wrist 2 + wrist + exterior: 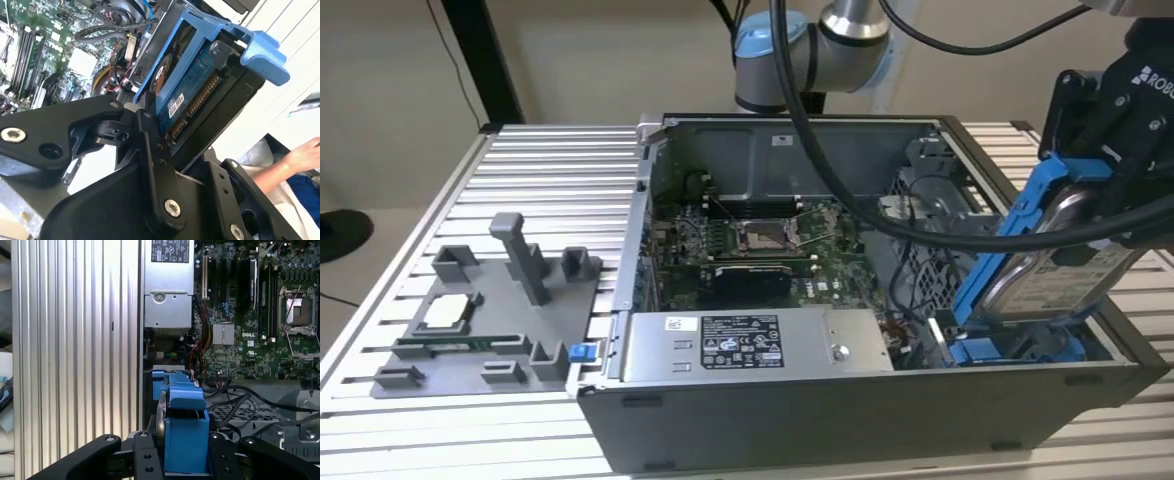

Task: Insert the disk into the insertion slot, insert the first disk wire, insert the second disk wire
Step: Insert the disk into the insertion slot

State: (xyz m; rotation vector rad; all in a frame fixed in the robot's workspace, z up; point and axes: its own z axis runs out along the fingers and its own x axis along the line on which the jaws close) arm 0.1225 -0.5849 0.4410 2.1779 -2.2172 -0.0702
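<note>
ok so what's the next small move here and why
Probably ease the disk down along its own tilt, slowly. The gripper is shut on it, holding it steeply on edge, its lower end at the mouth of the insertion slot at the exterior view's right; the rest stands up out of the case, so it isn't seated.

Exterior view: stands off high, beyond the power supply (747,345) end of the computer case (854,420), and angles down into its open side. The whole case fits in, with the slatted table (547,170) around it.

First wrist view: rides behind my gripper (182,460), facing straight down into the case, close.

Second wrist view: closer yet, beside the gripper's linkage, looking slantwise along the disk (195,95) into the case.

All three share the motherboard (761,240) inside the case, and the disk.
</note>
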